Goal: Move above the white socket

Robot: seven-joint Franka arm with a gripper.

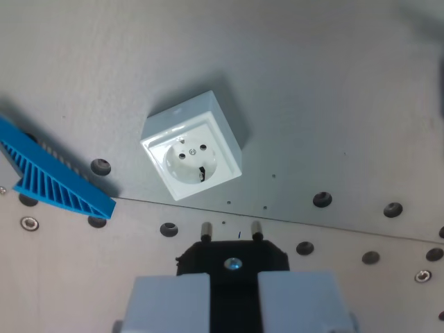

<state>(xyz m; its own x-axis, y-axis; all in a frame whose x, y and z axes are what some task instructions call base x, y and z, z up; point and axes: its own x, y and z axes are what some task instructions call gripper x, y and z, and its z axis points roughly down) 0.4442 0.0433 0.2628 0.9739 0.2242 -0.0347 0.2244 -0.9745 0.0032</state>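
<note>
A white socket (191,146) sits on the grey plate, a square box with a round recess, two pin holes and a centre screw, turned slightly. Below it in the wrist view my gripper (233,295) is shut on a black plug (232,259). The plug's two metal pins (229,229) point up the picture toward the socket. The pins end a short way below the socket's lower edge and a little toward the wrist view's right. The grey fingers (170,302) fill the bottom edge.
A blue ribbed wedge (52,177) lies at the wrist view's left. Several screw holes (321,200) dot the plate along a seam that runs across below the socket. A dark blurred shape shows at the top right corner.
</note>
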